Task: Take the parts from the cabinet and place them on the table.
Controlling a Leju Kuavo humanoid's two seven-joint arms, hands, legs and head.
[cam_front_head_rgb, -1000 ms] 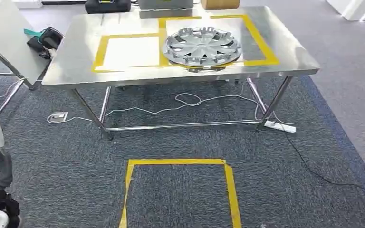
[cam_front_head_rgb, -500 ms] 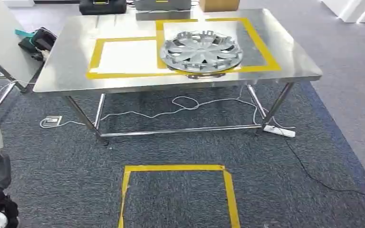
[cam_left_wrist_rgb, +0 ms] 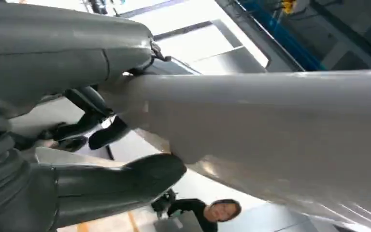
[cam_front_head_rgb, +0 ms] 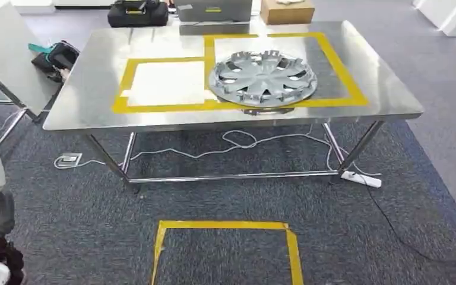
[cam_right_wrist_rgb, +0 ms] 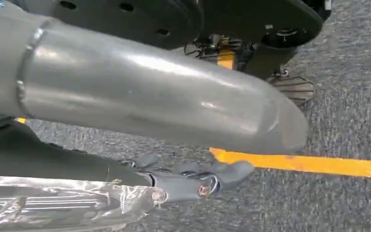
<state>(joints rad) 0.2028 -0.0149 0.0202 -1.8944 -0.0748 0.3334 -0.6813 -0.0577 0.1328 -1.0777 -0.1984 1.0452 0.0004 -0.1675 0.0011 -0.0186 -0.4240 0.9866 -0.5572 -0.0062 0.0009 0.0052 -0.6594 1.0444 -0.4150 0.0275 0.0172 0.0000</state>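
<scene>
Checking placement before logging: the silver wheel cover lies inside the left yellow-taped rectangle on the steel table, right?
Not quite. In the head view the silver wheel cover lies in the right yellow-taped rectangle on the steel table; the left rectangle holds nothing.

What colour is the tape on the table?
Yellow tape, seen best in the head view.

Silver hubcap [cam_front_head_rgb: 264, 78], spoked pattern. Shiny steel table [cam_front_head_rgb: 380, 89] with yellow tape [cam_front_head_rgb: 338, 62] rectangles. Dark grey speckled carpet [cam_front_head_rgb: 65, 225]; yellow tape square [cam_front_head_rgb: 222, 225] on it. White cable [cam_front_head_rgb: 237, 139] and white power strip [cam_front_head_rgb: 362, 178] on carpet. Black bag [cam_front_head_rgb: 136, 12], brown cardboard box [cam_front_head_rgb: 286, 10] beyond table. Left hand [cam_left_wrist_rgb: 72, 125]: grey thumb, darker fingers, against pale grey panel [cam_left_wrist_rgb: 270, 135]. Right hand [cam_right_wrist_rgb: 193, 179]: dark grey fingers beside clear shiny wrap [cam_right_wrist_rgb: 53, 203]; yellow floor stripe [cam_right_wrist_rgb: 309, 163] just past fingertips.
</scene>
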